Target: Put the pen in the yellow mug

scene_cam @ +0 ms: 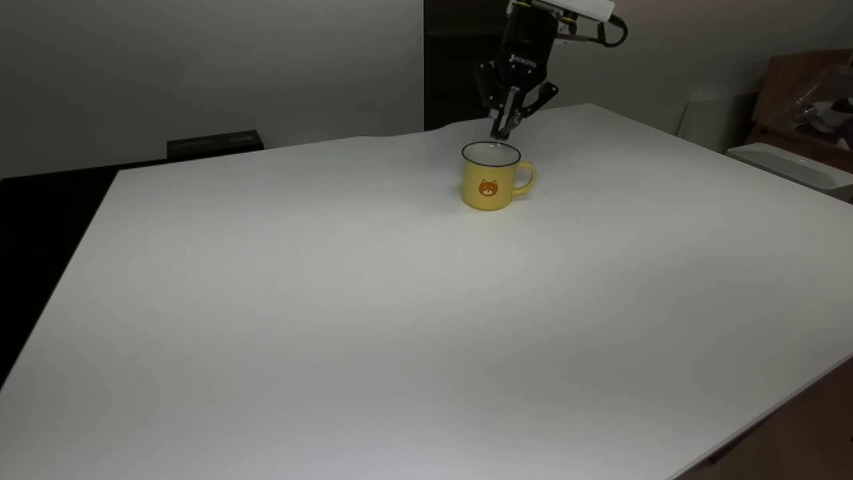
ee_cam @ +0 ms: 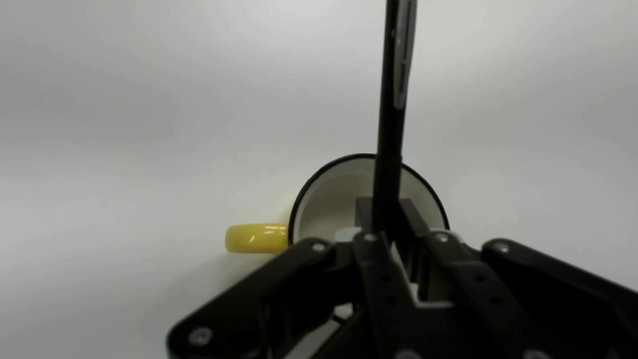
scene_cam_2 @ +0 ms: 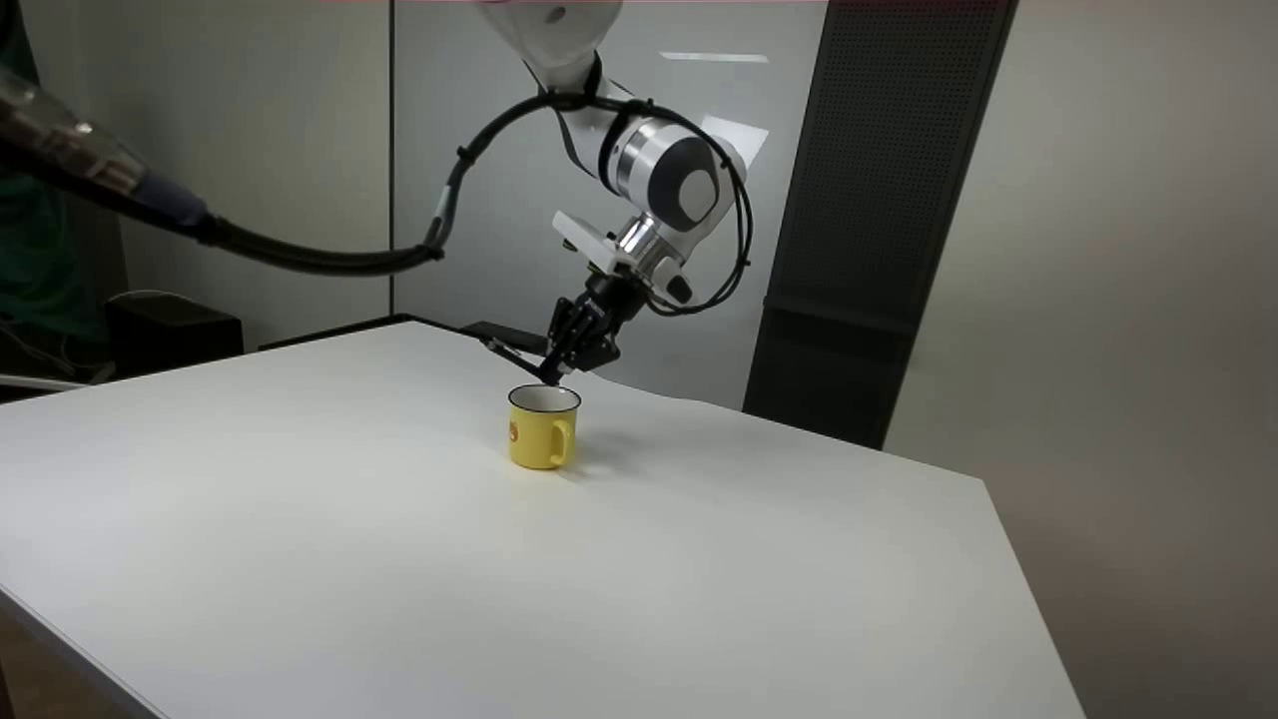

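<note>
The yellow mug (scene_cam: 490,183) stands upright on the white table, with its small orange animal face showing. It is also in an exterior view (scene_cam_2: 542,434), its handle turned to the camera. My gripper (ee_cam: 386,214) is shut on the dark pen (ee_cam: 394,114) near one end. In the wrist view the pen points up and away from the fingers, and the fingertips overlap the mug's opening (ee_cam: 326,199). In both exterior views the gripper (scene_cam: 501,133) (scene_cam_2: 552,375) is just above and behind the mug's rim. The pen (scene_cam_2: 511,357) sticks out sideways, tilted upward.
The white table (scene_cam: 333,300) lies around the mug. A thick black cable (scene_cam_2: 339,262) hangs in front of the arm in an exterior view. A dark object (scene_cam: 214,145) lies beyond the back edge. A white tray (scene_cam: 793,163) and a brown box (scene_cam: 780,87) stand beyond the table's side.
</note>
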`<state>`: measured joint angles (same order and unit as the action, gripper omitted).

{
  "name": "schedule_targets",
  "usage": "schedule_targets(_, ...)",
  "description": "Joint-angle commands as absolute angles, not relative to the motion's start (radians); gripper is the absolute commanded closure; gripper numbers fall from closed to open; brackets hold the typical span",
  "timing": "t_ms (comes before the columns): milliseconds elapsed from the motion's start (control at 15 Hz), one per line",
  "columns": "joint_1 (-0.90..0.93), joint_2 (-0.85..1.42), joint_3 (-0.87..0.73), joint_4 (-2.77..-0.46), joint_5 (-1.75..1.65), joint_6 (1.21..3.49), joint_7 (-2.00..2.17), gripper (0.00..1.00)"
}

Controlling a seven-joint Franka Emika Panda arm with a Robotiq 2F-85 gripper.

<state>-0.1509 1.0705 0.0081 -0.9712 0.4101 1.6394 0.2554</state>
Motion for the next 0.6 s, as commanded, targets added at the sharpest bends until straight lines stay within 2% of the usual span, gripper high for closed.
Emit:
schedule_targets(0, -0.16, 1.101, 0.022, -0.925, 0.412, 1.637, 0.286, 0.97)
schedule_targets(533, -0.166, 1.116, 0.022, -0.939, 0.414, 1.664, 0.286, 0.97)
